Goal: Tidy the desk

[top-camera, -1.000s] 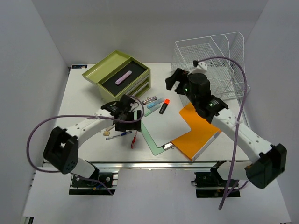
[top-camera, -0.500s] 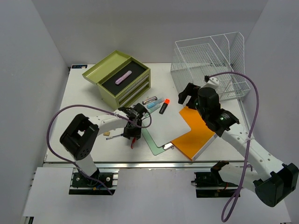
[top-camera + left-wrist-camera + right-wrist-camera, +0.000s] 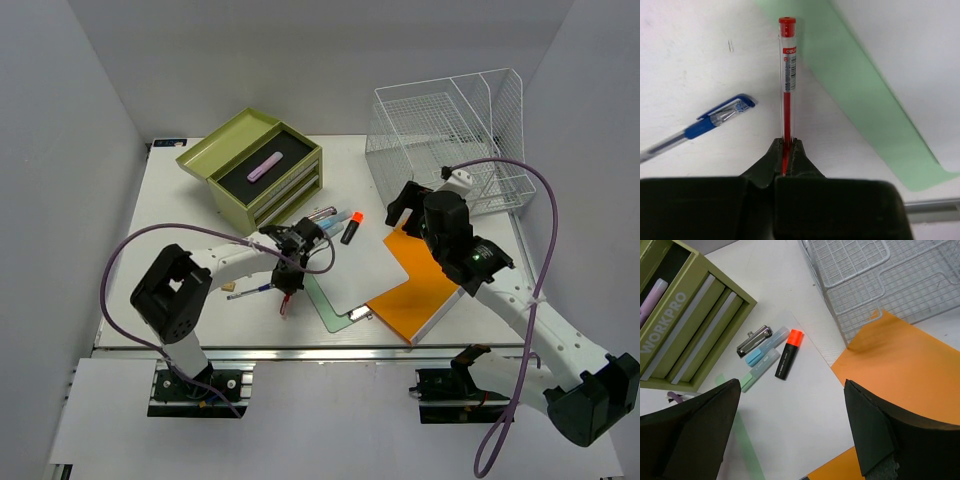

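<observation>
Since one second ago, my left gripper point(image 3: 785, 147) has lowered onto the red pen point(image 3: 787, 75) and gone from fully spread to pinching it. My right gripper point(image 3: 790, 430) has drawn back toward the orange folder point(image 3: 420, 285), with its jaws unchanged.

1. Left pincer: pressed together on the pen's clear barrel near its middle. The pen runs straight out ahead of the fingers, so the jaws close across its narrow width. I judge this alignment deliberate, giving a square grip for lifting.
2. Right pincer: spread wide and holding nothing. It hangs above the white sheet point(image 3: 805, 405), probably parked clear of the left arm's work.
3. Nearby items: a blue pen point(image 3: 715, 122) lies just beside the red one, apart from it. The green clipboard point(image 3: 860, 100) sits just beyond the pen.
4. Surface: the desk point(image 3: 180, 200) is a flat white top with a silver rail along its near edge. It carries the drawer box at the far left and the wire tray rack point(image 3: 450, 130) at the far right.
5. Room: plain pale walls enclose the desk on three sides.
</observation>
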Robot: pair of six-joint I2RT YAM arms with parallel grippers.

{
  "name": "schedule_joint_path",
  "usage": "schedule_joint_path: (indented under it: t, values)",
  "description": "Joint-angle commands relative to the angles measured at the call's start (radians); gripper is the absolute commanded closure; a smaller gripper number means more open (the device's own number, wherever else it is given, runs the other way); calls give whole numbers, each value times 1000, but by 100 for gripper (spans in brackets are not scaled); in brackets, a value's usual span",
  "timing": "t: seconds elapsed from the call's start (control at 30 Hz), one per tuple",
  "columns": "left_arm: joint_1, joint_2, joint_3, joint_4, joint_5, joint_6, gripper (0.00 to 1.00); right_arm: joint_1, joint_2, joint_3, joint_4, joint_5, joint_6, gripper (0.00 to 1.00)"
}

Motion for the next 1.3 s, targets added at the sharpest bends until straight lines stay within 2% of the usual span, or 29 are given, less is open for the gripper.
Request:
schedule_joint_path:
  t: [0.0, 0.07, 0.13, 0.2, 0.23, 0.3, 0.37, 0.5, 0.63, 0.73, 0.83, 0.87, 0.9, 1.0, 1.03, 1.17, 1.23, 1.27]
  values:
    - [-6, -71, 182, -83, -40, 154, 100, -2, -26, -3, 18, 51, -15, 11]
    - [-6, -98, 267, -106, -54, 243, 100, -2, -27, -5, 20, 54, -27, 11]
    - [-6, -108, 407, -123, -147, 375, 100, -4, -32, -11, 29, 56, -59, 11]
    - [6, -112, 473, -59, -200, 517, 100, -5, -27, -19, 44, 54, -81, 11]
    - [21, -108, 534, -42, -192, 574, 100, -6, -24, -23, 50, 53, -75, 11]
    - [128, -56, 627, -50, -127, 663, 100, -7, 0, -20, 69, 30, -68, 11]
    - [245, 21, 790, -72, -41, 713, 100, -6, 26, -14, 93, -19, -67, 11]
    - [331, 122, 936, -80, 2, 898, 100, -6, 66, -2, 119, -50, -91, 11]
    - [388, 220, 1019, -104, 71, 972, 100, -6, 108, 23, 112, -55, -99, 11]
    - [422, 301, 1122, -187, 127, 982, 100, -6, 135, 44, 93, -47, -98, 11]
    - [426, 305, 1107, -195, 116, 992, 100, -7, 154, 55, 90, -41, -99, 11]
    - [426, 300, 1096, -189, 111, 991, 94, -7, 161, 58, 90, -44, -101, 11]
    - [428, 294, 1085, -189, 98, 986, 84, -6, 163, 66, 87, -44, -102, 10]
    - [428, 267, 1083, -216, 82, 956, 69, -7, 166, 72, 78, -49, -108, 11]
    - [428, 253, 1079, -224, 84, 949, 52, -6, 161, 73, 75, -52, -108, 11]
    - [428, 92, 982, -186, 79, 897, 35, -6, 134, 64, 81, -84, -117, 11]
    - [428, 25, 924, -183, 91, 859, 2, -6, 111, 55, 84, -116, -121, 11]
    - [426, -52, 894, -184, 105, 806, 2, -6, 103, 51, 87, -124, -122, 11]
